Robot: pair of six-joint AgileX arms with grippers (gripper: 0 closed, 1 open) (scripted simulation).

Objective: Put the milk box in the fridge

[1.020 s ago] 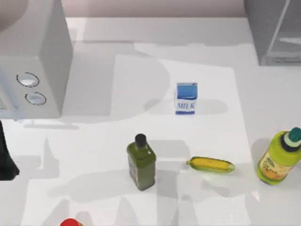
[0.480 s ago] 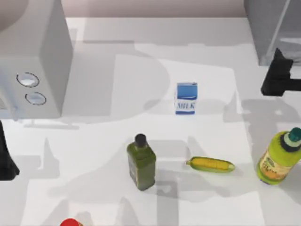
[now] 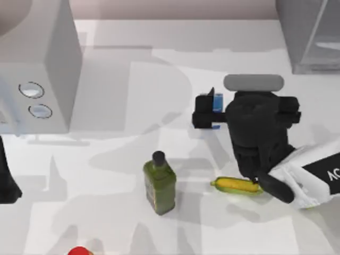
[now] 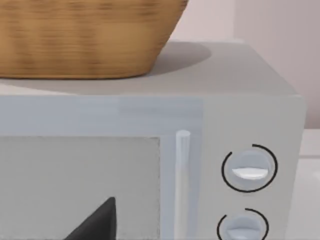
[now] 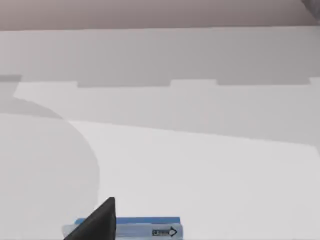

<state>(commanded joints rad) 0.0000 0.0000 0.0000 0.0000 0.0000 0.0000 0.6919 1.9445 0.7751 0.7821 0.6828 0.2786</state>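
Presently, we find the small upright milk box (image 3: 217,101), blue on top with white below, standing on the white table (image 3: 133,159) right of centre and toward the far side. It is mostly covered by the right gripper (image 3: 204,112), which hovers directly over it; the right wrist view shows the carton's blue top edge (image 5: 142,226) just under one dark fingertip (image 5: 97,222). We cannot tell whether the pincer is released or clenched, and we see no sign that the carton has left the table.

We judge the task to be at its start: the carton is not yet gripped, lifted or carried. The large grey metallic fridge (image 3: 308,37), with its translucent door panel, stands at the far right corner, well apart from the carton. Grasp, transfer and placement all remain.

Near of the carton lie a yellow corn cob (image 3: 236,185) and a green bottle with a black cap (image 3: 159,183). The left gripper (image 3: 6,183) is parked at the left edge, near the light grey appliance with two round dials (image 3: 40,69), which bears a wicker basket (image 4: 85,37).
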